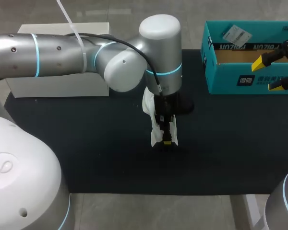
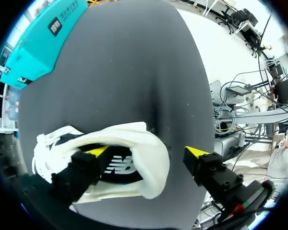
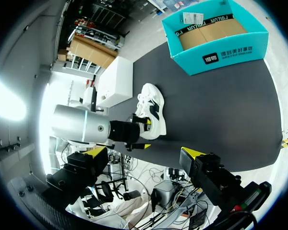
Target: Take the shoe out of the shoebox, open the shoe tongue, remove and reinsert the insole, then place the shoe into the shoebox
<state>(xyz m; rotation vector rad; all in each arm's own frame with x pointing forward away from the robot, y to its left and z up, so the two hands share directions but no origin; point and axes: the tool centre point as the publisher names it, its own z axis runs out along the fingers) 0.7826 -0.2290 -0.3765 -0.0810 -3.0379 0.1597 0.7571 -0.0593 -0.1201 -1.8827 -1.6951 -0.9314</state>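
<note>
Lying under spread left end effector (image 2: 148, 152), white shoe (image 2: 132, 136)

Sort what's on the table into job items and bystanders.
Job: white shoe; teal shoebox; left gripper, open, at the shoe; right gripper, open, by the shoebox.
Just there: white box; black mat.
</note>
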